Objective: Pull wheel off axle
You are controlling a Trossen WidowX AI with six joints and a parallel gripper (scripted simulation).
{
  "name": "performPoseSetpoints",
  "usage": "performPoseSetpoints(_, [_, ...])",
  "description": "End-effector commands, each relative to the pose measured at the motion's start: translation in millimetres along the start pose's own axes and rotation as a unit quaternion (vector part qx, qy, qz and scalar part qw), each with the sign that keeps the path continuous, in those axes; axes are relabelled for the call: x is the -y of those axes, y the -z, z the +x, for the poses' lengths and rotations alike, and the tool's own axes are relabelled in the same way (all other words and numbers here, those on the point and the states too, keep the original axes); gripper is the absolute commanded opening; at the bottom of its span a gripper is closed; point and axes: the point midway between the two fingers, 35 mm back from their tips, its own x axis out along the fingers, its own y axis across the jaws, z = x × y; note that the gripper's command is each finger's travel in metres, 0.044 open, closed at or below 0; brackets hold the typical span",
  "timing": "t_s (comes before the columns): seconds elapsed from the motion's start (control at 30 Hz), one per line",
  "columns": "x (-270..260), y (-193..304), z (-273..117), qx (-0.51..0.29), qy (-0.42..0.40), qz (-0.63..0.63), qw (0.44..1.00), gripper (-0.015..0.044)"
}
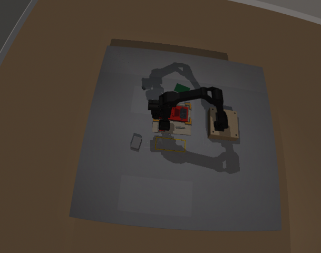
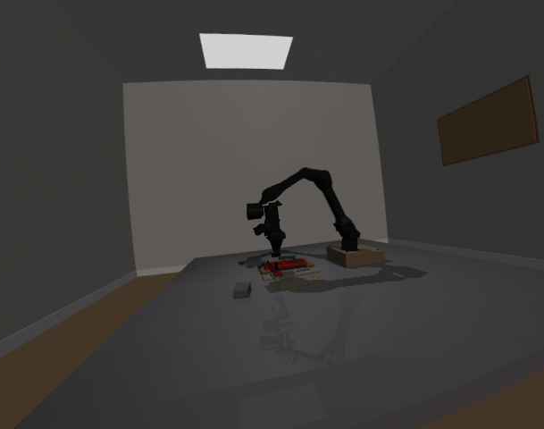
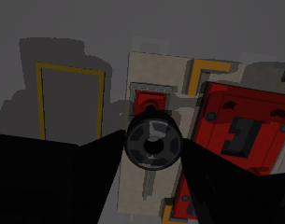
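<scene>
The dark spoked wheel (image 3: 157, 128) (image 2: 275, 254) is between the fingertips of my gripper (image 3: 152, 140) (image 2: 275, 253), which is shut on it. The wheel is off the axle and hangs above it. The upright axle (image 2: 276, 266) stands on a red base (image 3: 143, 101) (image 2: 277, 273) on the pale board; in the wrist view the wheel covers part of this base. The marked area, a yellow outline (image 1: 169, 151) (image 3: 102, 93), lies on the table beside the board. In the top view the arm hides the wheel and fingertips.
The pale board (image 1: 187, 132) (image 3: 167, 67) also bears a red block (image 1: 179, 117) (image 3: 217, 145) between orange corner pieces (image 3: 193, 77). A grey block (image 1: 136, 142) (image 2: 242, 289) lies left of the marked area. A green piece (image 1: 182, 88) lies behind the board. The arm stands on a wooden base (image 1: 232, 119).
</scene>
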Motion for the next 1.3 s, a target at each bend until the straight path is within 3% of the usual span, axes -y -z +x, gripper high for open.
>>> performPoseSetpoints(0.0, [0.0, 0.1, -13.0, 0.006, 0.000, -0.002, 1.000, 0.0000])
performPoseSetpoints(0.9, [-103.4, 59.1, -12.3, 0.003, -0.006, -0.003, 1.000, 0.0000])
performPoseSetpoints(1.27, [-105.9, 60.9, 5.3, 0.003, -0.006, -0.003, 1.000, 0.0000])
